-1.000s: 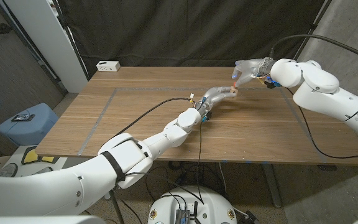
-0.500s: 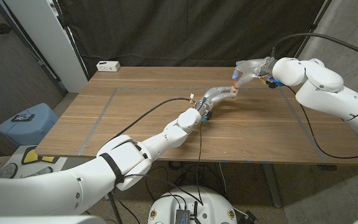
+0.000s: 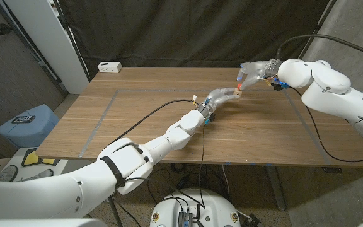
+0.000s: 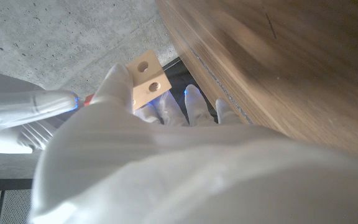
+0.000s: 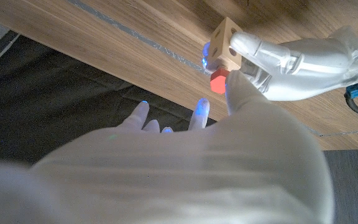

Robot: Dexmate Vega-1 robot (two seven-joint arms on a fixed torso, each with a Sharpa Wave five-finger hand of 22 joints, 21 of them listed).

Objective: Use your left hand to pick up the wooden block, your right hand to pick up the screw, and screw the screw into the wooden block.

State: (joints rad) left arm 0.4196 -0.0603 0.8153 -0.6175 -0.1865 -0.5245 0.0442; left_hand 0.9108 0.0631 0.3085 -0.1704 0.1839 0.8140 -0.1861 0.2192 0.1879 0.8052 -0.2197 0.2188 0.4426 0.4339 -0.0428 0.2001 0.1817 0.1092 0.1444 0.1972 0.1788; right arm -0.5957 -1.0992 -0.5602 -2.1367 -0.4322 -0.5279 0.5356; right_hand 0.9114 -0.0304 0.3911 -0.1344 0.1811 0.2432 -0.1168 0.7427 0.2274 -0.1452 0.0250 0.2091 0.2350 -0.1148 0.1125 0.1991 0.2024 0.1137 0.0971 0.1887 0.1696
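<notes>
Clearly, wooden block (image 5: 224, 45) was gripped by left robot hand (image 3: 218, 96) above table (image 3: 137, 120). Red-headed screw (image 5: 217, 82) was pressed by right robot hand (image 3: 255, 69), touching block. Both judged light, rigid; screw small, slippery, best held at head.

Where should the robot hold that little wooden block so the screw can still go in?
By its plain sides, coming from behind, as the left hand does now. The wooden block has round holes on one face, so that face should stay uncovered and turned toward the red-headed screw at the right hand's fingertip.
</notes>
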